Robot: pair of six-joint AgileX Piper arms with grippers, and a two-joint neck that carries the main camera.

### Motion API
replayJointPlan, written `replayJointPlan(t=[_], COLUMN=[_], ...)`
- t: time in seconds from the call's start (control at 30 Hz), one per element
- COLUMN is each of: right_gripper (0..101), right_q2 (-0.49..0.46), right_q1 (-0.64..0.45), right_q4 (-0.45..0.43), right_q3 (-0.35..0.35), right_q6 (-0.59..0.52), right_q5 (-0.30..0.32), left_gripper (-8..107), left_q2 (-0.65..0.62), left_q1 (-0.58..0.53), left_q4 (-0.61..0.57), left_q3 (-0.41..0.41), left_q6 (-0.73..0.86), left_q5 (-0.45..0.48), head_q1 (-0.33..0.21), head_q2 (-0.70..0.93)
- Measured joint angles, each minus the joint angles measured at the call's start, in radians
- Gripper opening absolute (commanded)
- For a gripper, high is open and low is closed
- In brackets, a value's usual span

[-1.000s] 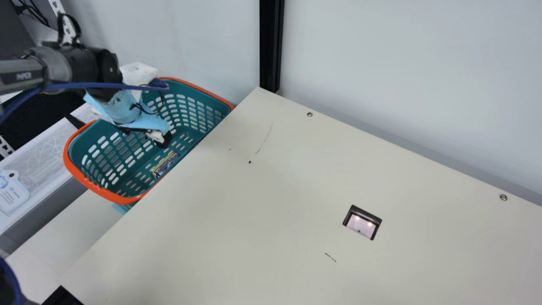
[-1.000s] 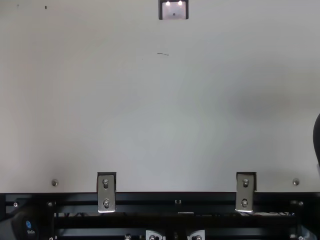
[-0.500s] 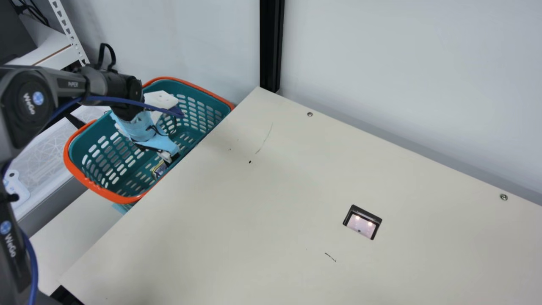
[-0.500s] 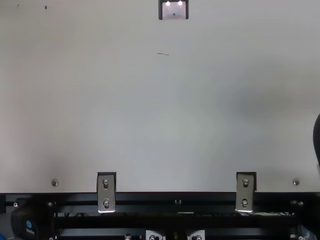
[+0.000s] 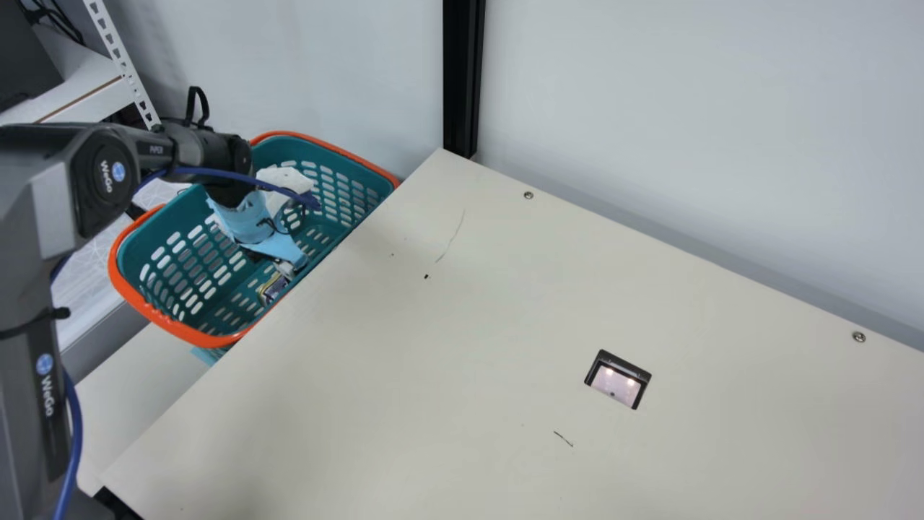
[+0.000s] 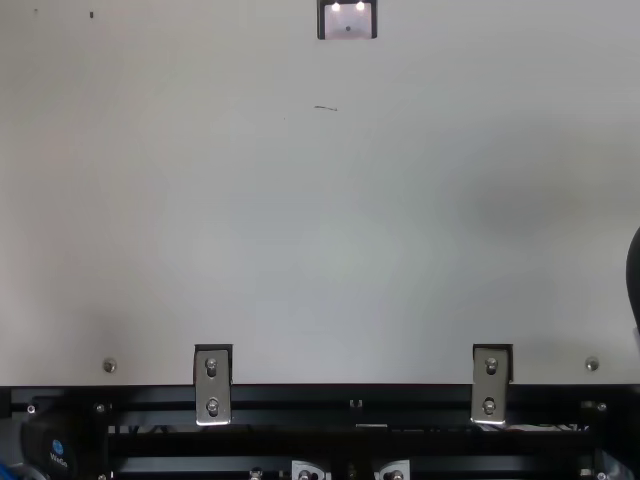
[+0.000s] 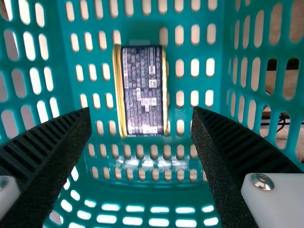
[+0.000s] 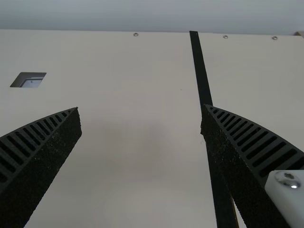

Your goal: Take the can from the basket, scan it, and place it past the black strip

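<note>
The basket (image 5: 162,315), teal with an orange rim, stands against the left edge of the table (image 5: 433,347). The can (image 7: 142,90) lies on its side on the basket's floor, its dark printed label facing up between two yellow rims.

The left gripper (image 5: 284,266), wrapped in light blue, reaches down inside the basket, near the can. In the left wrist view its fingers are spread wide and grasp nothing; the can shows beyond their tips, in line with the gap between them.

The right gripper (image 8: 140,108) is over the table, well apart from the basket, its fingers also wide open with nothing between them.

The scanner (image 5: 613,384) is set into the table to the right of the basket, two small lights glowing in it. The black strip (image 8: 202,76) crosses the table farther from the basket than the scanner. A black post (image 5: 462,79) rises just behind the table corner near the basket, and a white shelf (image 5: 86,94) stands behind the basket, to its left.
</note>
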Motion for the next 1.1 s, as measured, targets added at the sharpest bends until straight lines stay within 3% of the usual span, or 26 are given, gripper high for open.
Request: replayJointPlan(t=[0.37, 1.1], right_gripper=[101, 101], right_q2=[0.000, 0.000], right_q1=[0.000, 0.000], right_q4=[0.000, 0.000], right_q3=[0.000, 0.000], right_q6=[0.000, 0.000], right_q5=[0.000, 0.000], left_gripper=[90, 90], left_q2=[0.051, 0.144], left_q1=[0.008, 0.007], left_q4=[-0.045, -0.030], left_q3=[-0.076, -0.098], left_q6=[0.048, -0.030], left_q5=[0.028, -0.024], head_q1=[0.005, 0.000], head_q2=[0.000, 0.000])
